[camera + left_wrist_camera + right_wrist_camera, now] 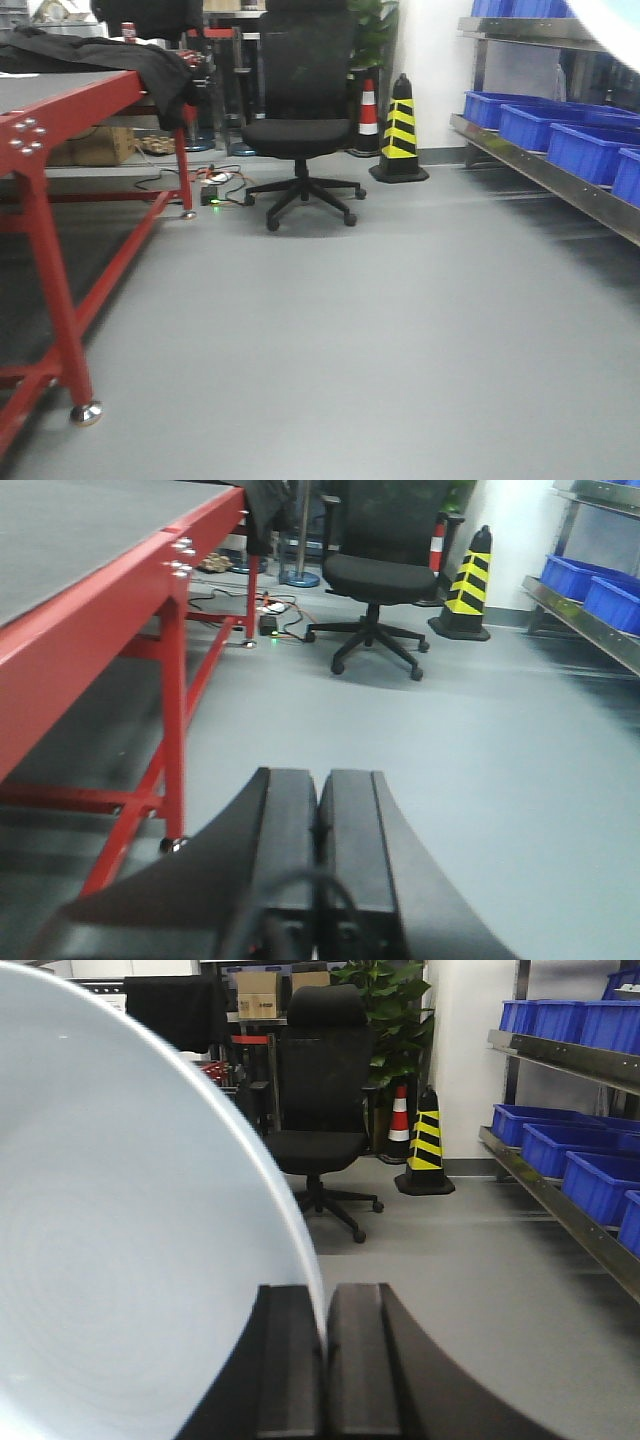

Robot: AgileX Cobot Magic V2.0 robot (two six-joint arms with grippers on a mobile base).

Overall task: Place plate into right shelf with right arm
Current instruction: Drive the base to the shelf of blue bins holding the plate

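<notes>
Right wrist-mounted view shows you the plate (130, 1260) filling the left half of the frame. It stands on edge and you look onto one glossy white face at a slant. Its rim is nipped between the fingers of the right gripper (325, 1300). Being round, it has no long axis. The plate carries no print. The only lettering is a dark mark on the cardboard boxes (258, 993) behind the office chair (320, 1110), too small to read.

The right shelf (560, 1060) runs along the right edge, with blue bins (560, 1145) on its tiers, well apart from the plate.

In the left wrist view, the left gripper (320, 775) has its fingers pressed together on nothing, beside the red table (100, 610).
</notes>
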